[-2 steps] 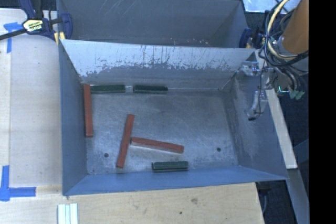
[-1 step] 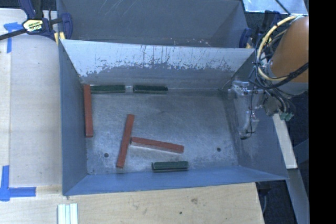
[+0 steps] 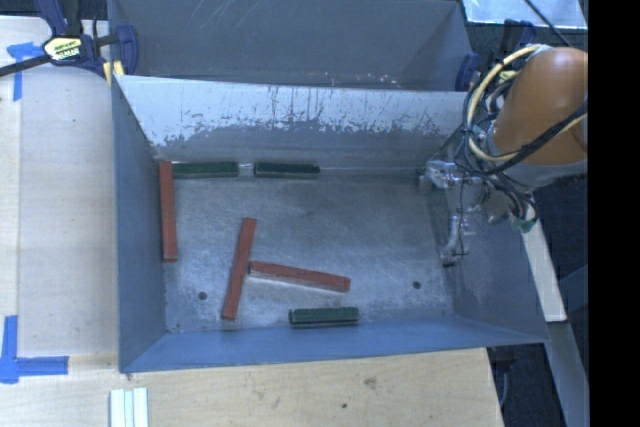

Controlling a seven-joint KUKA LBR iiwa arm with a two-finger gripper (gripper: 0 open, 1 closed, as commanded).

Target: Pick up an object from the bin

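The end effector [image 3: 453, 253] hangs well right of the nearest red bar [image 3: 300, 277].

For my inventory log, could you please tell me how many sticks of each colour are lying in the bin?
Red-brown sticks: 3
Dark green sticks: 3
Total: 6

There's the orange domed cover [image 3: 545, 105] on the wrist, yellow and black cables [image 3: 484, 105] looping across it, and below, a slim silver-grey metal hand [image 3: 453, 250].
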